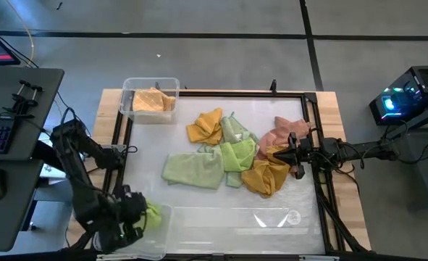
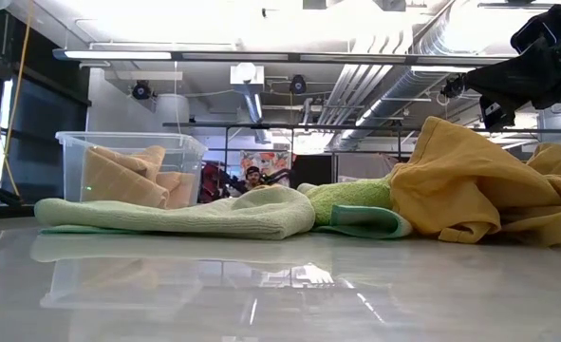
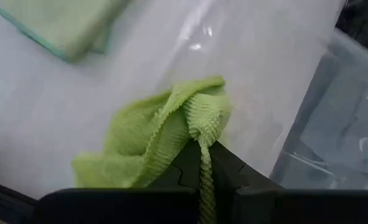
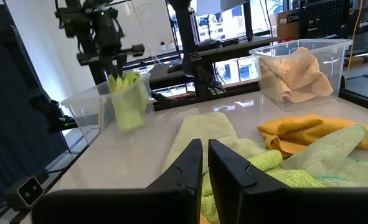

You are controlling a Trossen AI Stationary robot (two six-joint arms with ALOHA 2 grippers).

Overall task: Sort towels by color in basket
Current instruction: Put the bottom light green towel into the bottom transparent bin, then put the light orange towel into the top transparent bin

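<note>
So the left gripper (image 4: 114, 62) has its fingers clamped on a bright lime green ribbed cloth towel (image 3: 159, 134), which dangles below them over a clear plastic bin (image 4: 87, 109). The right gripper (image 4: 205, 163) has its fingers nearly together and empty, with the heap of yellow, pink and green towels (image 1: 232, 152) just ahead of them.

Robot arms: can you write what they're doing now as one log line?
left gripper: shut on lime towel, over clear bin | right gripper: shut, empty, by towel pile
</note>
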